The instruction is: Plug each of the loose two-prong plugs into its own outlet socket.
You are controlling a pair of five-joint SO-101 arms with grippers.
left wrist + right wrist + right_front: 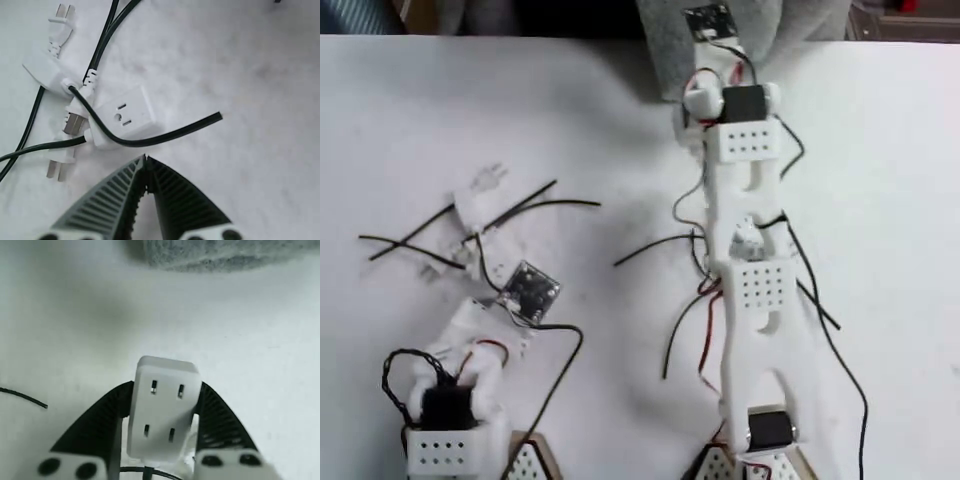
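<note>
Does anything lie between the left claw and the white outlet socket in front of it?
Yes. A black cable curves across the table between the shut left claw and the white outlet socket, running along the socket's near edge. Nothing else sits in that gap.

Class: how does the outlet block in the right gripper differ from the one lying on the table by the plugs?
The held block is clamped in the right gripper; the lying block rests on the table. The held block shows four slots in two pairs; the lying block shows two slots and a round hole. Both are white.
</note>
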